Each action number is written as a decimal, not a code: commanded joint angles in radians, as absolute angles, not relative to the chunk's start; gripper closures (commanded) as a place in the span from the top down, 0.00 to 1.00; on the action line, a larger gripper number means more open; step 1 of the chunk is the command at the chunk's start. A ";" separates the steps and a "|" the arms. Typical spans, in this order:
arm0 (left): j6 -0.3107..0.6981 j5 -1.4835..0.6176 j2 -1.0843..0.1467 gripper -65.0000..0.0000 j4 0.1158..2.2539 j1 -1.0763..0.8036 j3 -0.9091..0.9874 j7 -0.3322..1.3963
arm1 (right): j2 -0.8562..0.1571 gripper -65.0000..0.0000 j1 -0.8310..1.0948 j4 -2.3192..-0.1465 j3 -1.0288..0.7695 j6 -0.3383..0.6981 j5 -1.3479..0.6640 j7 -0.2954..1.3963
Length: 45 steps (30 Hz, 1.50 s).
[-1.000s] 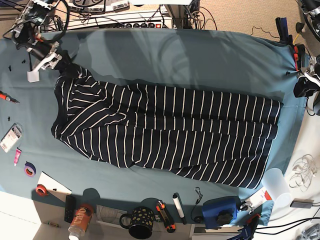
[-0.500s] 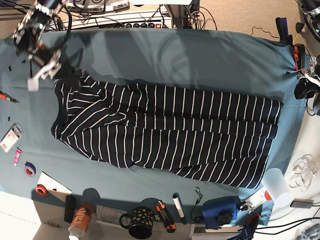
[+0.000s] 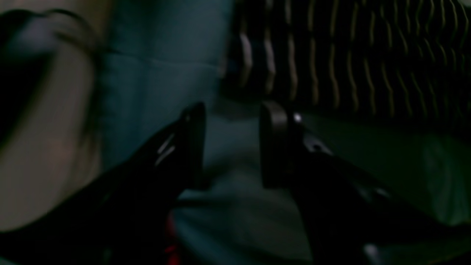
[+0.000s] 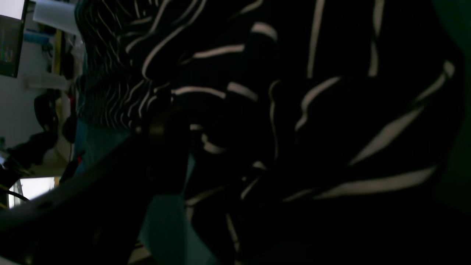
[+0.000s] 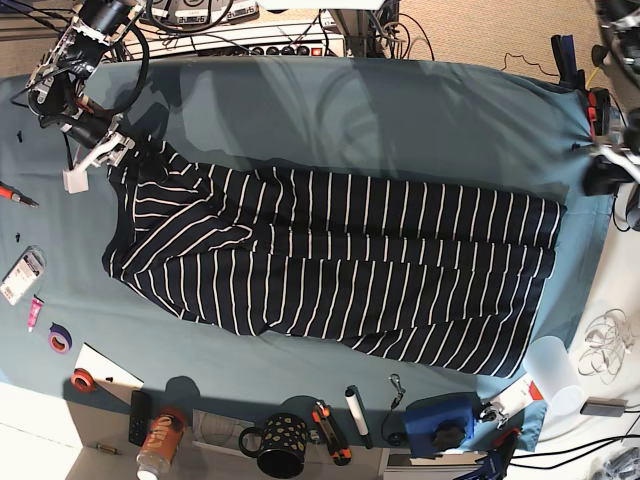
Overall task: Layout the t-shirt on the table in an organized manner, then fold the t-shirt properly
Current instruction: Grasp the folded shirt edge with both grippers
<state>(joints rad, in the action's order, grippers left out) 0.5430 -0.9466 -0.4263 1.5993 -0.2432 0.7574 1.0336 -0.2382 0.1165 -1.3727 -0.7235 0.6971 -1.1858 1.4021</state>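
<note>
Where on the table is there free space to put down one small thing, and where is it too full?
Free: the wide teal strip of the table behind the t-shirt, up to the far edge, and a narrower strip between the shirt's near hem and the front edge. Crowded: the front edge with the mug and bottle, and the left edge with tape rolls.
</note>
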 commanded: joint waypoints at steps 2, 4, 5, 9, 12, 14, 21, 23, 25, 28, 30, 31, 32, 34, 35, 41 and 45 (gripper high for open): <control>0.507 -0.965 -0.446 0.37 1.615 -0.234 0.717 0.984 | -0.258 0.61 0.111 -1.386 -0.727 0.698 -1.188 1.396; 0.490 -0.941 -0.446 0.39 1.614 -0.216 0.683 0.961 | -0.258 0.61 0.111 -1.386 -0.727 0.698 -1.187 1.396; 0.490 -0.917 -0.446 0.40 1.612 -0.202 0.673 0.957 | -0.258 0.61 0.111 -1.386 -0.727 0.698 -1.187 1.396; 0.469 -0.897 -0.447 0.40 1.546 -0.112 0.663 0.969 | -0.258 0.61 0.111 -1.386 -0.727 0.698 -1.184 1.396; 0.440 -0.852 -0.447 0.40 1.454 -0.045 0.663 0.979 | -0.258 0.61 0.111 -1.386 -0.727 0.698 -1.184 1.396; 0.441 -0.852 -0.447 0.40 1.383 -0.009 0.663 0.987 | -0.258 0.61 0.111 -1.386 -0.727 0.698 -1.184 1.396; 0.473 -0.893 -0.446 0.40 1.195 0.070 0.663 1.070 | -0.259 0.61 0.111 -1.386 -0.727 0.698 -1.184 1.396; 0.472 -0.941 -0.446 0.40 1.173 0.073 0.663 1.079 | -0.261 0.61 0.110 -1.386 -0.727 0.698 -1.184 1.396; 0.476 -0.987 -0.446 0.40 1.163 0.072 0.663 1.108 | -0.260 0.61 0.110 -1.386 -0.727 0.698 -1.185 1.396; 0.499 -0.999 -0.446 0.40 1.160 0.072 0.663 1.136 | -0.261 0.61 0.110 -1.386 -0.727 0.698 -1.185 1.396; 0.498 -0.999 -0.446 0.38 1.160 0.072 0.663 1.128 | -0.261 0.60 0.110 -1.386 -0.727 0.698 -1.184 1.396; 0.498 -0.999 -0.445 0.34 1.160 0.072 0.663 1.122 | -0.261 0.55 0.110 -1.386 -0.727 0.698 -1.184 1.396; 0.498 -0.999 -0.445 0.28 1.160 0.072 0.663 1.114 | -0.261 0.49 0.110 -1.386 -0.727 0.698 -1.184 1.396; 0.498 -0.999 -0.445 0.12 1.160 0.071 0.663 1.100 | -0.261 0.33 0.110 -1.386 -0.727 0.698 -1.184 1.396; 0.498 -0.999 -0.445 0.03 1.160 0.072 0.663 1.100 | -0.261 0.24 0.110 -1.386 -0.727 0.698 -1.184 1.396; 0.494 -0.994 -0.447 0.00 1.160 0.063 0.664 1.106 | -0.287 0.00 0.110 -1.386 -0.728 0.698 -1.127 1.365; 0.495 -0.995 -0.447 0.00 1.160 0.064 0.664 1.108 | -0.337 0.00 0.110 -1.386 -0.731 0.698 -1.076 1.330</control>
